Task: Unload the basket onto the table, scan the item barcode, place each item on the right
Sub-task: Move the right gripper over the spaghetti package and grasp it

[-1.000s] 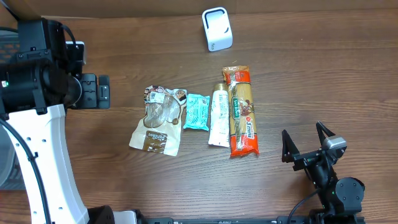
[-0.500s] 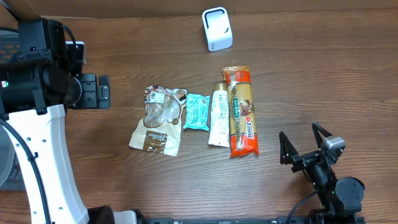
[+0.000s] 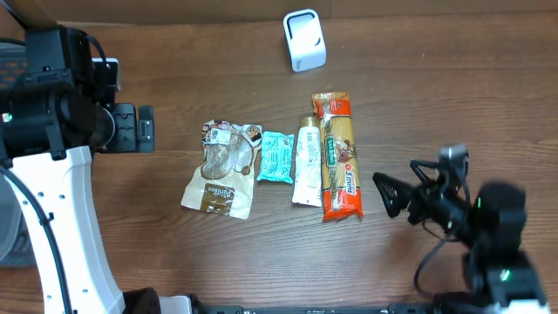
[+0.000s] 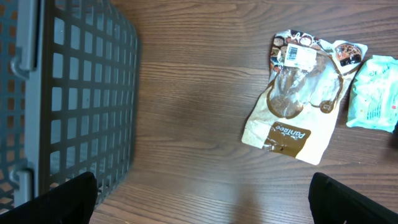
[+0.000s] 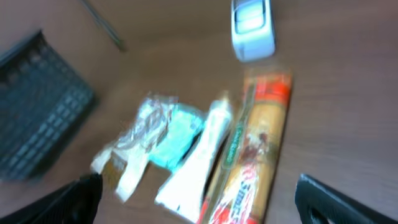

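Four items lie in a row mid-table: a brown-and-clear snack bag, a teal packet, a white tube and an orange pasta packet. The white barcode scanner stands at the far edge. My right gripper is open, just right of the pasta packet and pointing at it. The blurred right wrist view shows the pasta packet, the tube and the scanner ahead. My left gripper hangs open at the far left, holding nothing; its wrist view shows the snack bag.
A grey mesh basket stands at the table's left side, under my left arm, and shows again in the right wrist view as basket. Bare wood lies between the basket and the snack bag.
My right arm has risen from the front edge and swung left toward the pasta packet, jaws still wide. The left arm and the items have not moved.
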You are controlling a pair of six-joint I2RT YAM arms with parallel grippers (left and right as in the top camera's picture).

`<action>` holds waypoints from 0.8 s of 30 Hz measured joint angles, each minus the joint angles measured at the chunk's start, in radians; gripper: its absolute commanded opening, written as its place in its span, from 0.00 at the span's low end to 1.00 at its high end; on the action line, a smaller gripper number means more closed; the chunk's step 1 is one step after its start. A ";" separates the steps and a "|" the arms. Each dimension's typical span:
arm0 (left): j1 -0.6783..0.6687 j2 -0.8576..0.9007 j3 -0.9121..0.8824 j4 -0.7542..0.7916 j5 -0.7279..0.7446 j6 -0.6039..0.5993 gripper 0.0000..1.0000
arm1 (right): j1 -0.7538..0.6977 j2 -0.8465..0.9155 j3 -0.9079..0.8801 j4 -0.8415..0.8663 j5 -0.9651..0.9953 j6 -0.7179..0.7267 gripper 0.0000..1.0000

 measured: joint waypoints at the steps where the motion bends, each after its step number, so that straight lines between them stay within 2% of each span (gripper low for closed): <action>1: 0.000 0.000 -0.002 -0.002 0.001 0.000 1.00 | 0.000 0.068 0.076 -0.069 -0.015 -0.005 1.00; 4: 0.000 0.000 -0.002 0.000 0.002 0.000 1.00 | 0.000 0.274 0.296 -0.252 -0.050 -0.018 1.00; 9: 0.000 0.000 -0.002 0.000 0.002 0.000 1.00 | 0.000 0.524 0.496 -0.279 -0.112 -0.005 0.97; 15: 0.000 0.000 -0.002 0.000 0.002 0.000 1.00 | 0.023 0.700 0.499 -0.290 -0.082 -0.010 0.95; 19: 0.000 0.000 -0.002 0.000 0.002 0.000 0.99 | 0.098 0.840 0.499 -0.285 -0.029 -0.011 0.85; 24: 0.000 0.000 -0.002 0.000 0.002 0.000 1.00 | 0.119 1.019 0.499 -0.247 -0.039 -0.054 0.82</action>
